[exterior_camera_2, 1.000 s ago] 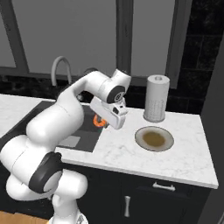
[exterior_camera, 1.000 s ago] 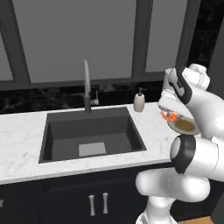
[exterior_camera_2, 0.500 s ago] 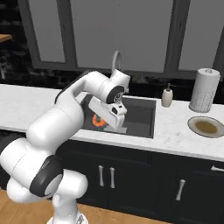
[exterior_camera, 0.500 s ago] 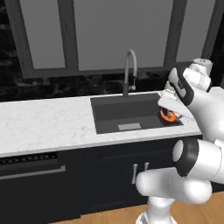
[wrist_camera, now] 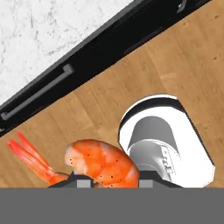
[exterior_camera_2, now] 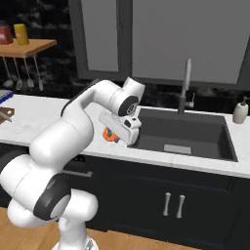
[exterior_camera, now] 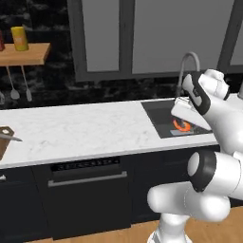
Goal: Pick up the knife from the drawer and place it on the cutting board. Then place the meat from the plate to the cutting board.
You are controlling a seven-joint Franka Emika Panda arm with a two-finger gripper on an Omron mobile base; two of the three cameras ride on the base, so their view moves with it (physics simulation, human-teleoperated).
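My gripper (exterior_camera: 183,124) is shut on the meat (exterior_camera: 182,126), a curved orange-red shrimp held above the floor in front of the counter beside the sink. The right base view has the meat (exterior_camera_2: 109,135) under the gripper (exterior_camera_2: 115,135). In the hand view the meat (wrist_camera: 103,162) sits between the fingertips of the gripper (wrist_camera: 113,183), its tail pointing left. At the far left the dark brown cutting board (exterior_camera: 3,138) lies on the counter with the knife (exterior_camera: 11,138) across it, blade sticking out. The cutting board (exterior_camera_2: 4,115) also peeks in at the left edge. The drawer and plate are out of view.
A dark sink (exterior_camera_2: 185,135) with a tall faucet (exterior_camera_2: 186,85) is set in the white marble counter (exterior_camera: 80,130). A soap bottle (exterior_camera_2: 240,111) stands at the right. A wooden shelf (exterior_camera: 24,53) with jars and hanging utensils is on the wall at left. A dishwasher front (exterior_camera: 88,195) is below.
The base has driven left, so the whole scene slid right: plate and paper roll left the views, and the cutting board came in at left. The gripper stays shut on the meat.
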